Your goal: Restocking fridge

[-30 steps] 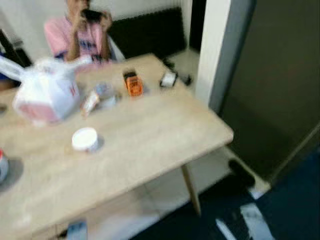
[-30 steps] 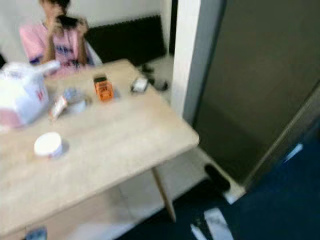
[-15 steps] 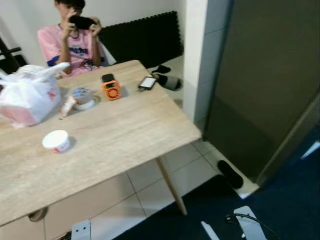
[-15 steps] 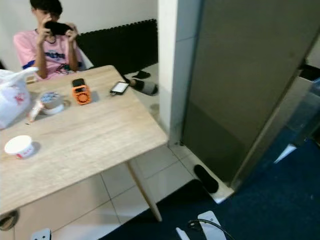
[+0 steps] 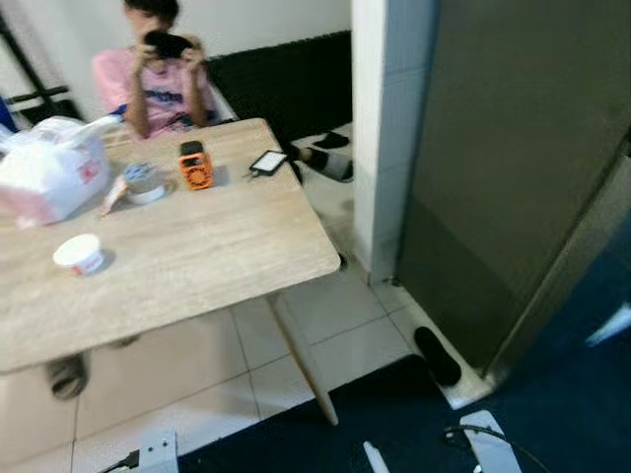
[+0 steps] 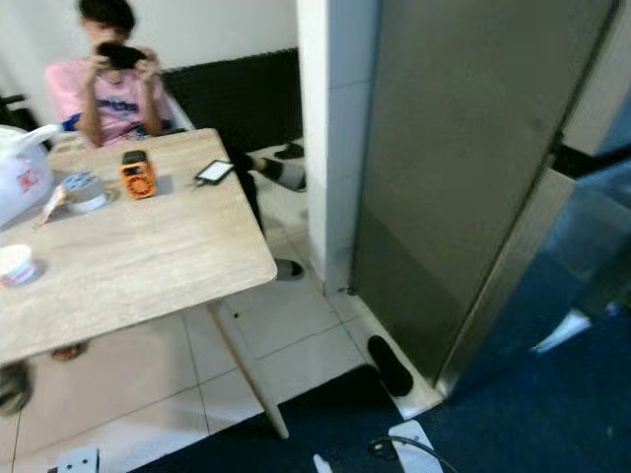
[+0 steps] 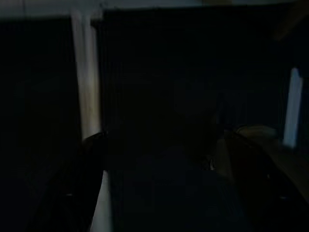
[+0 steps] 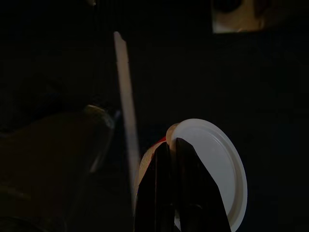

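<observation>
The tall grey fridge (image 5: 513, 168) stands shut on the right, beside a white tiled pillar (image 5: 385, 128). In the dark right wrist view my right gripper (image 8: 172, 141) is shut on a cup with a round white lid (image 8: 217, 164) and a red and cream rim. The left wrist view is very dark; my left gripper (image 7: 164, 135) hangs with its two fingers apart and nothing between them. A similar white cup (image 5: 79, 253) stands on the wooden table (image 5: 197, 266) to the left.
A white plastic bag (image 5: 49, 177), a small tub (image 5: 145, 182), an orange device (image 5: 194, 166) and a phone (image 5: 267, 162) lie on the table. A person (image 5: 158, 69) sits behind it. A black slipper (image 5: 437, 355) lies by the fridge's foot, and a white bracket of my own shows in front of the tiles.
The camera has swung to the right: the table has slid left in the picture and the fridge stands more in front. Nothing on the table has moved.
</observation>
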`<state>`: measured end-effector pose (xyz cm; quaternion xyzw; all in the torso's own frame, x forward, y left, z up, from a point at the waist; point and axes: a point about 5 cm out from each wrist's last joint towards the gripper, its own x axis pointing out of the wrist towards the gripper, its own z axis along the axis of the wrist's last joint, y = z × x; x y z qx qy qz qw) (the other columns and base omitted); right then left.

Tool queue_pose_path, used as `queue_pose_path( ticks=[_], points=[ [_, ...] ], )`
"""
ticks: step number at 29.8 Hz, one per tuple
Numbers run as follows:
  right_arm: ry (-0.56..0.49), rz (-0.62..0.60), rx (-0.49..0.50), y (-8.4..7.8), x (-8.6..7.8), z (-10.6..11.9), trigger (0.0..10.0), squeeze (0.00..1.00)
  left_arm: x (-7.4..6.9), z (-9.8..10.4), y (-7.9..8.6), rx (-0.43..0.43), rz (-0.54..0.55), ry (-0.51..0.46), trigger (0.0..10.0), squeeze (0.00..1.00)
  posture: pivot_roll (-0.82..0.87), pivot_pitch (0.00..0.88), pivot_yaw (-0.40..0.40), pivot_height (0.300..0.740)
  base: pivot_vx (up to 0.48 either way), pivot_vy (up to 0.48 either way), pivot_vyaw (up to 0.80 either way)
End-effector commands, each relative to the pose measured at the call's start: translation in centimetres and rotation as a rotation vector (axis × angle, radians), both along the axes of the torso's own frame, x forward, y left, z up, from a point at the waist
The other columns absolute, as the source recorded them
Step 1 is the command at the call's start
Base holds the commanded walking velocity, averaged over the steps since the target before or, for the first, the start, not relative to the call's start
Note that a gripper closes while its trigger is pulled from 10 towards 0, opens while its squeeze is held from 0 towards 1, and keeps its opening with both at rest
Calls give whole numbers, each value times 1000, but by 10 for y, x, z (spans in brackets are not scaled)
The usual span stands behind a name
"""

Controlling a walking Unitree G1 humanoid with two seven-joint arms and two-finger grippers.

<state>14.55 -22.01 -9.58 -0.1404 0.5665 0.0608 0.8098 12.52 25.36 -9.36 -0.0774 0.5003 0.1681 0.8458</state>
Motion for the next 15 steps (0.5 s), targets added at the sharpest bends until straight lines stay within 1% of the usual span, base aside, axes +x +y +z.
queue_pose_path(
  ticks=[1,10,11,15],
  points=[
    [-23,2,16,4,5,1,10000,0,-4,-1,1,5,-10,17,10000,0,8,0,27,740,0,-442,775],
    [-1,9,7,3,-3,-2,10000,0,0,1,2,5,-8,-2,10000,0,23,0,17,740,0,-442,754],
    [3,34,-26,1,-3,-1,10000,0,2,2,3,6,-4,-12,10000,0,22,0,18,740,0,-442,0],
    [0,50,-31,1,-2,-1,10000,0,5,3,4,8,-7,-19,10000,0,17,0,19,740,0,-442,0]
  ],
)
